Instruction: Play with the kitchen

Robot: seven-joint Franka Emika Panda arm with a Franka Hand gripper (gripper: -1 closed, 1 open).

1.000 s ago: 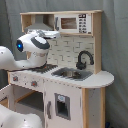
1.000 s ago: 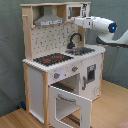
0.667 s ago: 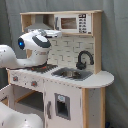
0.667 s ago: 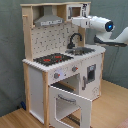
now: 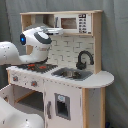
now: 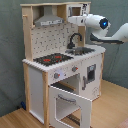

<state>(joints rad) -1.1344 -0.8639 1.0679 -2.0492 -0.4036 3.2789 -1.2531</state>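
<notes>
No legible writing on kitchen point(image 6: 60, 75); oven door point(image 6: 70, 106) hanging open.

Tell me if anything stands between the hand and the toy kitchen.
Nothing visible does. The hand hangs in the open space above the counter, level with the microwave of the kitchen, over the black tap and sink.

Wooden plank floor point(image 6: 112, 107) in the second exterior view, warm brown, the kitchen point(image 6: 65, 65) standing directly on it, its open oven door point(image 6: 69, 104) hanging low just above the boards, grey curtain backdrop point(image 6: 10, 55) reaching down to the floor behind
</notes>
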